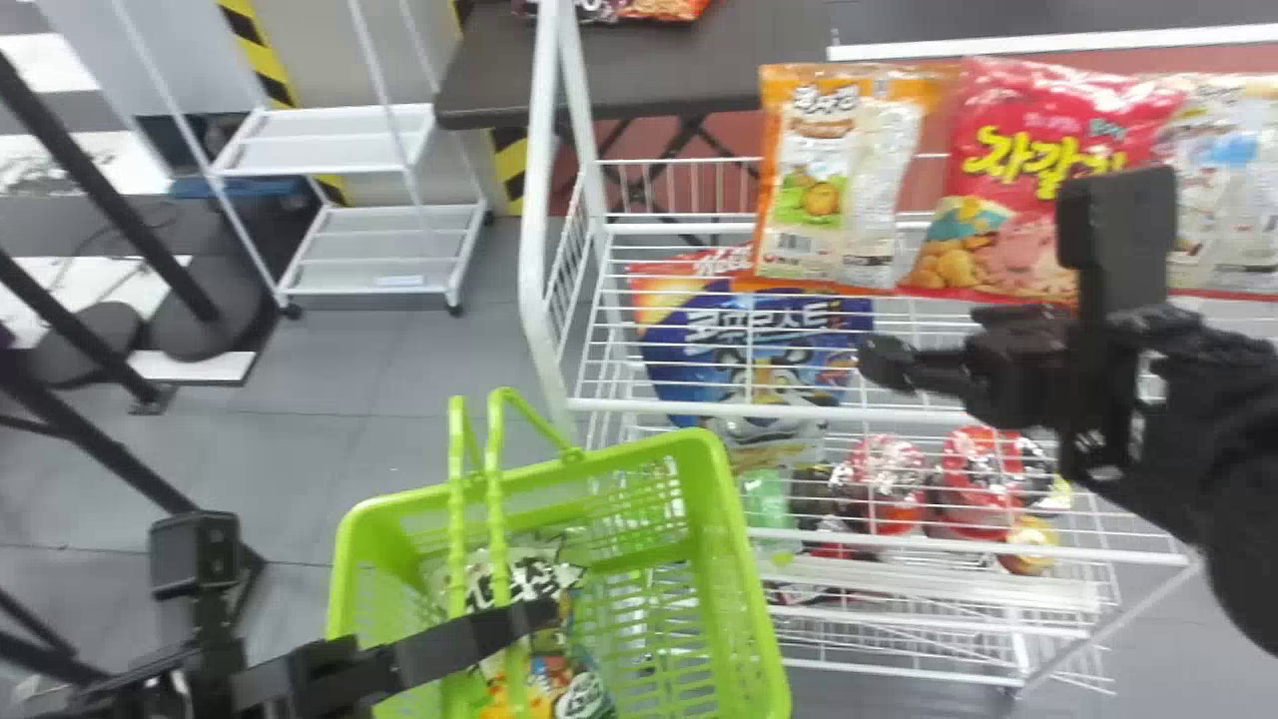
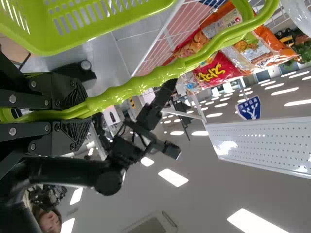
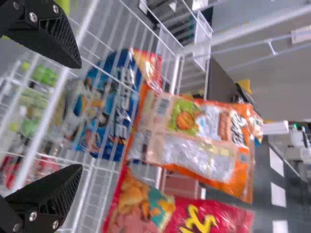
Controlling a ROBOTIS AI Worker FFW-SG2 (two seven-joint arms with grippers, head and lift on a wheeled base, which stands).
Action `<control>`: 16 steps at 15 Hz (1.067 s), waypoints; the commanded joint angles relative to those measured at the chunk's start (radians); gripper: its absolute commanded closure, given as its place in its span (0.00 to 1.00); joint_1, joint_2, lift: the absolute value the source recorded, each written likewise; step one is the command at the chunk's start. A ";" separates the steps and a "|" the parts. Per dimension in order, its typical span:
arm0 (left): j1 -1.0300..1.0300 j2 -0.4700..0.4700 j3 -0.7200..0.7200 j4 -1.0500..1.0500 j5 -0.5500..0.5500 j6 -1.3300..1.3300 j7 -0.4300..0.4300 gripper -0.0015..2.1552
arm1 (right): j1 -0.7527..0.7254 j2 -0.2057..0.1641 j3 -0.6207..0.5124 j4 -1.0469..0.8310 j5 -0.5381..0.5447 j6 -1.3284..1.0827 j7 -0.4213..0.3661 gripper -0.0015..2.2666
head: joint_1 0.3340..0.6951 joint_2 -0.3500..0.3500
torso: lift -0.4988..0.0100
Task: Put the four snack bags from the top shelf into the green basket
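From where I stand, 3 glossy snack bags wait on the white wire top shelf: an orange-and-white plastic bag towards its left end, a pink-red bag, then a pale printed bag. The right gripper is at the shelf's front edge, black fingers apart and empty; the left gripper is clamped on the handle of the green plastic basket, where printed packets already lie. The fingers could snag the front wire if they come in low, a crowded neighbour could topple when 1 bag is pulled, and the raised handles could catch a dropped bag. All 3 face the robot, long axes roughly upright.
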 commanded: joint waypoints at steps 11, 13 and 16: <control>0.020 -0.003 0.006 -0.005 0.008 0.003 -0.010 1.00 | -0.466 0.090 0.115 0.904 -0.081 -0.590 -0.013 0.36 | 1.00 0.70 | 0.98; 0.022 -0.002 0.011 -0.003 0.009 0.003 -0.010 1.00 | -0.458 0.092 0.118 0.898 -0.079 -0.584 -0.005 0.85 | 1.00 0.72 | 0.98; 0.022 -0.002 0.009 -0.005 0.014 0.006 -0.010 1.00 | -0.431 0.090 0.120 0.846 -0.067 -0.565 -0.015 0.99 | 1.00 0.74 | 0.98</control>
